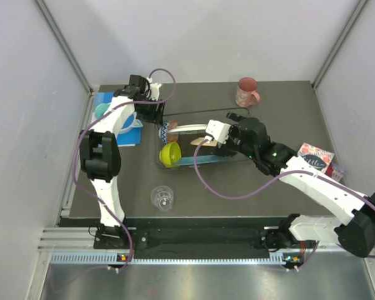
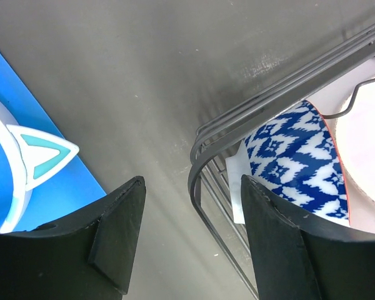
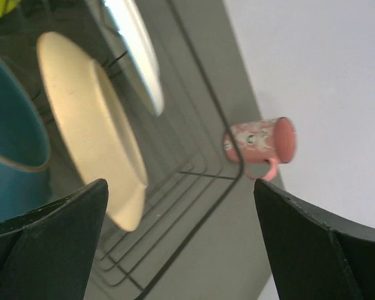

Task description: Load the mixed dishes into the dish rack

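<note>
The black wire dish rack [image 1: 200, 112] sits mid-table. In it stand a white plate [image 1: 187, 128], a cream plate [image 3: 94, 125], a teal plate [image 3: 12, 156], a lime-green bowl [image 1: 170, 154] and a bowl with a blue-and-white outside and a red rim [image 2: 294, 156]. My left gripper [image 1: 151, 111] is open and empty, its fingers either side of the rack's far-left corner wire [image 2: 194, 169]. My right gripper [image 3: 181, 244] is open and empty over the rack's far right end. The pink mug [image 1: 247, 92] stands beyond it; it also shows in the right wrist view [image 3: 262, 142]. The clear glass [image 1: 162, 197] stands in front of the rack.
Teal cat-ear headphones [image 1: 103, 112] lie on a blue pad [image 2: 12, 94] at the far left. A printed card [image 1: 315, 156] lies at the right by my right arm. Grey walls close in the table on three sides.
</note>
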Motion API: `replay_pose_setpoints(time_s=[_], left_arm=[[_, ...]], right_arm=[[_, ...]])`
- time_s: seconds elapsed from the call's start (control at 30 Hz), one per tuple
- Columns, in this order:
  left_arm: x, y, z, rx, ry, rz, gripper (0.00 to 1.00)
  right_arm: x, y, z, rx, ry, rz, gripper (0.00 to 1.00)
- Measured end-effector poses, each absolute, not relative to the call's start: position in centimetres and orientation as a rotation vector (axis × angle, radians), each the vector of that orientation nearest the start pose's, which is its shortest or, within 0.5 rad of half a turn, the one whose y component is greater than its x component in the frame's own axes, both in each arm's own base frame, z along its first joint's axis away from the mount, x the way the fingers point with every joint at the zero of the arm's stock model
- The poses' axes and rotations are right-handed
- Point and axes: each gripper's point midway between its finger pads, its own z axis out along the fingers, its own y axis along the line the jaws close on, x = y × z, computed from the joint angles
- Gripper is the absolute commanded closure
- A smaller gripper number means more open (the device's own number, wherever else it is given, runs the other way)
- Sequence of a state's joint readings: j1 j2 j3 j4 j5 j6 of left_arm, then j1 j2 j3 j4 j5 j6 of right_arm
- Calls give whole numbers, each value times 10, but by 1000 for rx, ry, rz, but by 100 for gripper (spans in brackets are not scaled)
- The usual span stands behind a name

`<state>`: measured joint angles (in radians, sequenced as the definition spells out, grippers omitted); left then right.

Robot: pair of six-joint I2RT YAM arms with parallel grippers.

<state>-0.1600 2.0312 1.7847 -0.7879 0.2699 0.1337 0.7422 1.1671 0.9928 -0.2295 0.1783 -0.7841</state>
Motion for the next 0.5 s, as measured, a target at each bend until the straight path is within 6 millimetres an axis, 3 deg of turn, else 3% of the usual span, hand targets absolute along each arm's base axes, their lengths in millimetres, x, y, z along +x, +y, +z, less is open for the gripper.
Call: replay_pose_setpoints(time_s=[0.07, 0.37, 0.5], left_arm=[[466, -117, 117, 474, 2545, -361, 33], [466, -117, 118, 458, 2545, -388, 33], [466, -117, 119, 426, 2548, -417, 33]], right_arm=[[315, 213, 241, -1316, 1548, -156, 2], [293, 214, 238, -1338, 1615, -20, 3], [291, 212, 229, -1352, 1635, -16, 13]])
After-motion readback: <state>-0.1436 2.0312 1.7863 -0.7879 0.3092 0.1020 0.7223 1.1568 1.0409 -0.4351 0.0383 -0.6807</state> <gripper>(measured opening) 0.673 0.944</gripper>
